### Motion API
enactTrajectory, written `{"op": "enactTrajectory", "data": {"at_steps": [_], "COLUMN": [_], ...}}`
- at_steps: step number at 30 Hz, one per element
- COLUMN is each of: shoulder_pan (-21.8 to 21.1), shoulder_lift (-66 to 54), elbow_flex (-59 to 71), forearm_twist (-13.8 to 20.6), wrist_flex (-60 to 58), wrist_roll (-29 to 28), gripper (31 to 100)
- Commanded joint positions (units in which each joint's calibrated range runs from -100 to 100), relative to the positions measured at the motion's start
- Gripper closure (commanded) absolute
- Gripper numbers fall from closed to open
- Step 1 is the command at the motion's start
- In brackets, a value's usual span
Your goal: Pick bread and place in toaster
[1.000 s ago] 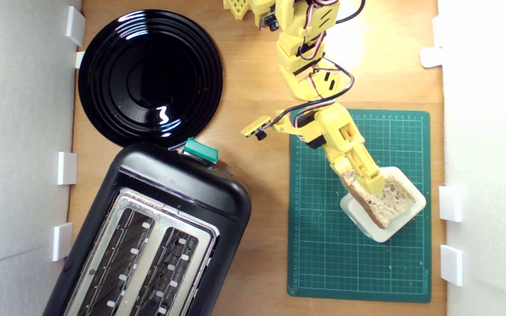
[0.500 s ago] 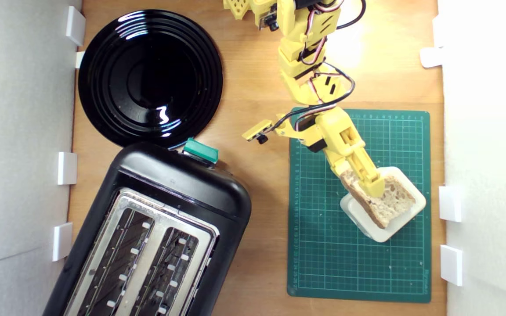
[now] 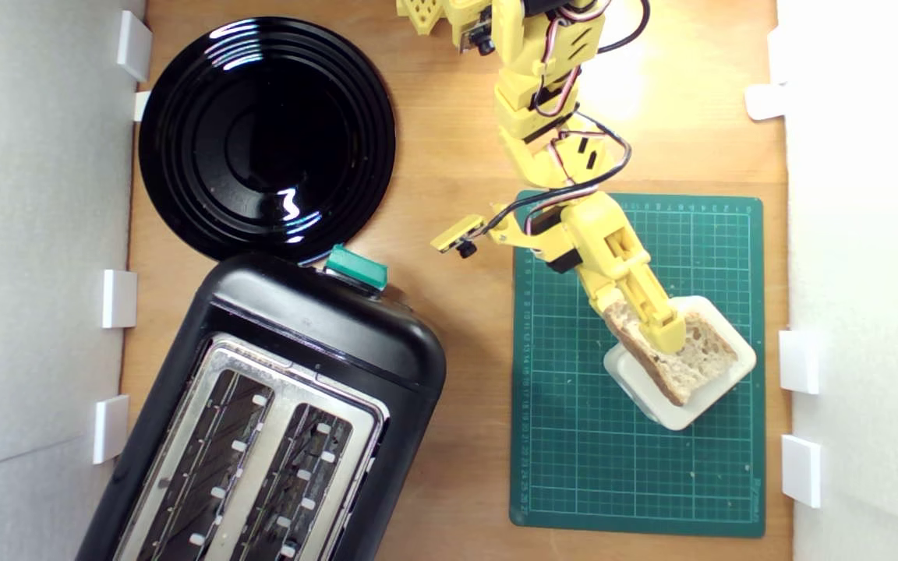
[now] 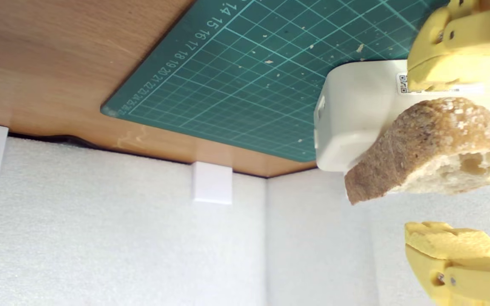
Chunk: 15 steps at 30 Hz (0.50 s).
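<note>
One bread (image 3: 687, 354), one toaster (image 3: 277, 421), one black plate (image 3: 266, 136), one green cutting mat (image 3: 574, 452), one cream block (image 3: 655, 409) and one yellow gripper (image 3: 655, 327) show on the wooden table (image 3: 457, 140); seven small white clips (image 3: 119, 298) edge the foam walls in the exterior view.

The bread is a roughly triangular half-slice — pale, holey crumb with a brown, flour-dusted crust (image 4: 423, 140); it rests on the cream block, which sits on the mat at about four o'clock in the exterior view, well apart from the toaster at seven o'clock.

The toaster is black with a silver two-slot top and a green lever knob (image 3: 355, 267); its knob end just overlaps the plate's rim at eleven o'clock.

In the wrist view the gripper (image 4: 445, 159) stands wide open around the bread; one finger (image 4: 445, 63) lies against the block beside the crust, the other (image 4: 451, 250) stays clear of the crumb face with a gap between — nothing is clamped; the bread's end lies between the two fingers.
</note>
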Motion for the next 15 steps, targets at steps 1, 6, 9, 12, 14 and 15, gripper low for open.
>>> {"op": "enactTrajectory", "data": {"at_steps": [1,6,9,12,14,15], "shoulder_pan": [-0.7,-0.7,-0.6,-0.5,-0.5,-0.5], "shoulder_lift": [-1.1,-1.1,-1.1,-1.2,-1.2,-1.2], "elbow_flex": [-2.1,-2.0,-1.9,-1.9,-1.8,-1.8], "forearm_twist": [-0.4,-0.4,-0.4,-0.4,-0.4,-0.4], "wrist_flex": [-1.7,-1.7,-1.6,-1.6,-1.6,-1.6], "wrist_roll": [0.3,0.3,0.1,0.1,0.0,0.0], "gripper": [45.4,51.1,53.7,56.3,57.8,58.4]}}
